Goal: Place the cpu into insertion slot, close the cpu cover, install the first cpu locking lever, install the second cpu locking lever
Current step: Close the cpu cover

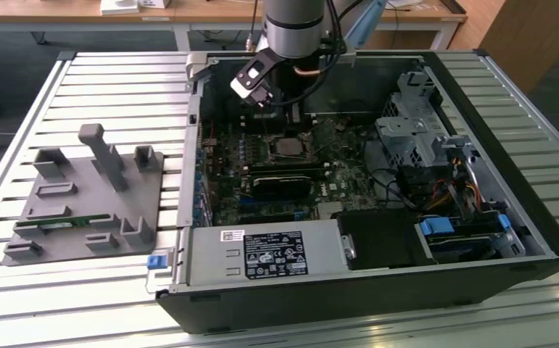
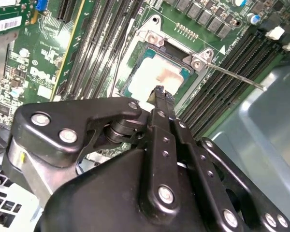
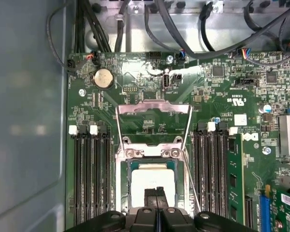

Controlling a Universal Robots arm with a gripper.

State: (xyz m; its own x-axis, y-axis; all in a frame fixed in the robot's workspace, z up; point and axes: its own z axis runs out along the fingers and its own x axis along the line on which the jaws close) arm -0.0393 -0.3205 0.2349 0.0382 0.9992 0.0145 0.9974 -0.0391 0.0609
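The cpu [image 3: 152, 180] lies flat in the insertion slot [image 3: 122, 186], its pale face up, also seen as the cpu [image 2: 157, 76] and the cpu [image 1: 288, 148]. The cpu cover [image 3: 153, 108] stands open, tilted up from its hinge beside the slot. A thin locking lever [image 2: 234, 75] sticks out sideways from the slot's corner. My gripper [image 3: 157, 193] hangs just above the cpu's edge, shut with nothing between its fingers; in the second wrist view the gripper [image 2: 159, 92] points down at the chip. In the exterior view my arm [image 1: 294, 29] reaches into the case from the far side.
Long black memory slots [image 3: 92, 179] flank the socket on both sides. A black block with a grille [image 1: 284, 185] sits near the socket. A drive cage [image 1: 415, 130], cables [image 1: 453, 192] and the power supply [image 1: 259, 254] crowd the case. A grey fixture plate [image 1: 85, 196] lies outside.
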